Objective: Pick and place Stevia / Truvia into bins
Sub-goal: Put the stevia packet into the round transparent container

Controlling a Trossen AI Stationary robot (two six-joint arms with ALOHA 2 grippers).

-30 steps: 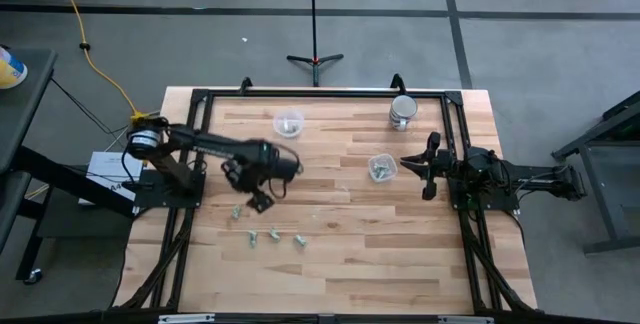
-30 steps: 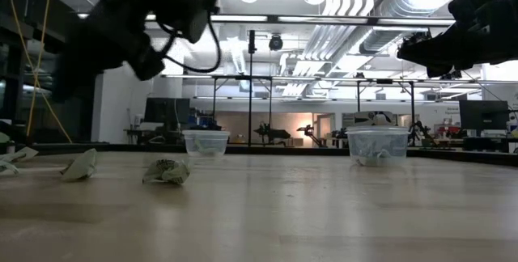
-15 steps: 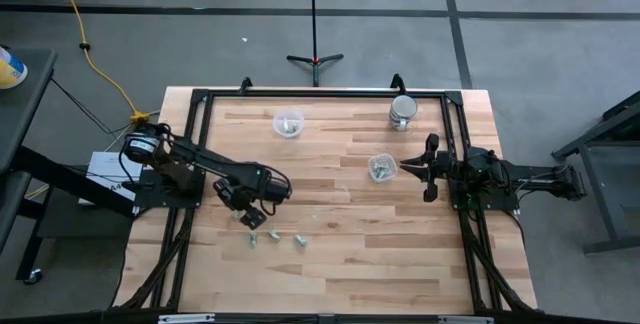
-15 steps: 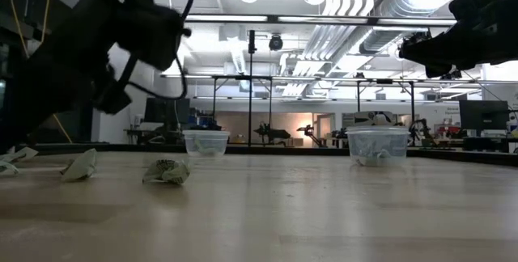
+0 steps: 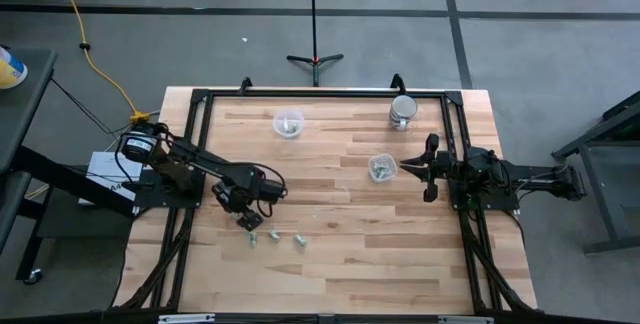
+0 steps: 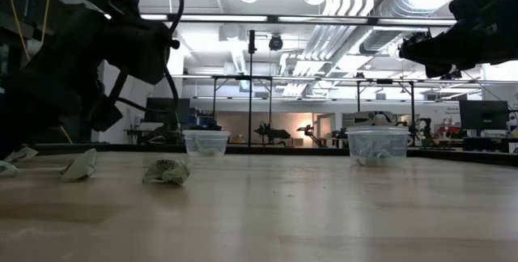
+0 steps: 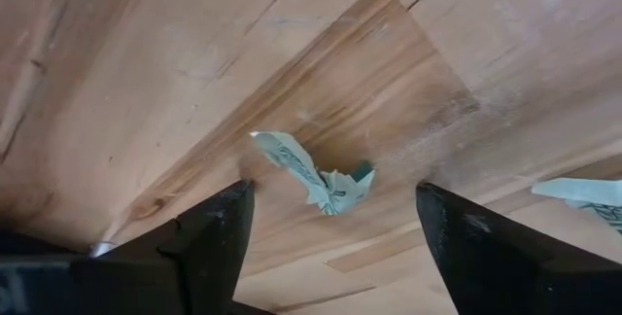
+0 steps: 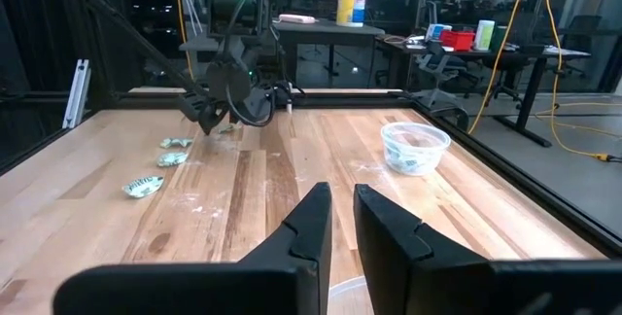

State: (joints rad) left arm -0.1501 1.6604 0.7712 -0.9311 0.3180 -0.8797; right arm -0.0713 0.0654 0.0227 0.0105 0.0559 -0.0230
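My left gripper (image 5: 248,220) is open and low over the table's near-left part. In the left wrist view its fingers (image 7: 330,247) stand on either side of a crumpled green-and-white Stevia packet (image 7: 316,173) that lies on the wood, untouched. More packets lie near it (image 5: 274,233) (image 5: 299,240) (image 6: 166,171). One clear cup (image 5: 289,123) stands by the far edge. A second cup (image 5: 381,167), with packets in it, stands right of centre. My right gripper (image 5: 425,168) hovers shut just right of that cup, fingers close together (image 8: 342,220).
A shiny metal mug (image 5: 402,111) stands at the far right corner. A black frame (image 5: 320,92) runs around the table's edges. Bare wood spreads across the middle and near side (image 5: 380,254).
My left gripper has moved toward the table's near edge and come down, from above the table's middle-left to just over a packet, fingers open throughout. The packets and cups have stayed where they were.
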